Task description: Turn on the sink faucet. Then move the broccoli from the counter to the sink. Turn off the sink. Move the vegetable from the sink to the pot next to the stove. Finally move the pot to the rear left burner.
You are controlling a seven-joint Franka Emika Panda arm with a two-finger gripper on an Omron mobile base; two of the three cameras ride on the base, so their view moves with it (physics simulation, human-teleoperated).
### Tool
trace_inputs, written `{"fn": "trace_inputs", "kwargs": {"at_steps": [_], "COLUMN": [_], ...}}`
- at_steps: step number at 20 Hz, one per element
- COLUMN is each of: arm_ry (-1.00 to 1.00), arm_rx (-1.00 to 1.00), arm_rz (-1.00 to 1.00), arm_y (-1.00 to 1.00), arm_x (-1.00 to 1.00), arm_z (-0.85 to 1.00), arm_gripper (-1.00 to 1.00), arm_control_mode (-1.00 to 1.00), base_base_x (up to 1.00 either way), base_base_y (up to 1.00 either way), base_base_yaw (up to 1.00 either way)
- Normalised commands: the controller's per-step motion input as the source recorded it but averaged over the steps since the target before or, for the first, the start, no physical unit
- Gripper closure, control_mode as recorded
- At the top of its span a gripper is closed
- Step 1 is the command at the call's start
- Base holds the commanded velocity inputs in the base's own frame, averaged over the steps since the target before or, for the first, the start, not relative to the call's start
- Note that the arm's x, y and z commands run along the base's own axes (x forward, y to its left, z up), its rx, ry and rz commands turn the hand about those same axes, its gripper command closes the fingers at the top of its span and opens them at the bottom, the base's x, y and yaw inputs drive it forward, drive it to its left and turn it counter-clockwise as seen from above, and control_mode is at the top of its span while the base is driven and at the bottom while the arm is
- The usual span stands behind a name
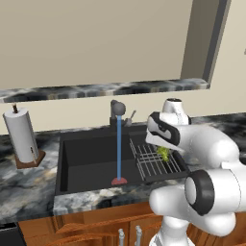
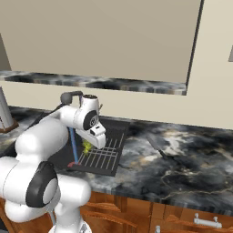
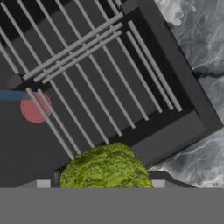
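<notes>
One broccoli [image 3: 106, 168] sat between claw [image 3: 100, 183] tips at frame bottom, gripped, above sink [image 1: 91, 156] rack [image 1: 154, 161]; faucet [image 1: 116, 109] stream ran at frame left.

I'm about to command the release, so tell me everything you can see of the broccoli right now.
The broccoli is a rounded, bumpy yellow-green head; no stalk is visible. In the hand view it sits right at the gripper, above the wire rack in the right part of the sink. Both base views show it tucked under the hand, over the rack's bars, so it looks held rather than resting. The water stream falls to its left, apart from it.
</notes>
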Motion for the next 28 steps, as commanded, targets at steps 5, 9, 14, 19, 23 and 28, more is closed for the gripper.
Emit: {"fn": "trace_inputs", "kwargs": {"at_steps": [5,9,14,19,23,28], "arm_ry": [-0.01,-0.01,0.00,0.00,0.00,0.00], "arm_rx": [0.00,0.00,-0.02,-0.04,-0.05,-0.07], "arm_rz": [0.03,0.04,0.06,0.06,0.06,0.05], "arm_y": [0.73,0.72,0.75,0.76,0.74,0.58], "arm_x": [0.11,0.18,0.23,0.24,0.28,0.27], "arm_z": [0.10,0.05,0.00,0.00,0.00,-0.08], "arm_gripper": [1.00,1.00,1.00,1.00,1.00,1.00], "arm_control_mode": [-1.00,-1.00,-1.00,-1.00,-1.00,-1.00], "base_base_x": [0.00,0.00,0.00,0.00,0.00,0.00], "base_base_y": [0.00,0.00,0.00,0.00,0.00,0.00], "base_base_yaw": [0.00,0.00,0.00,0.00,0.00,0.00]}}
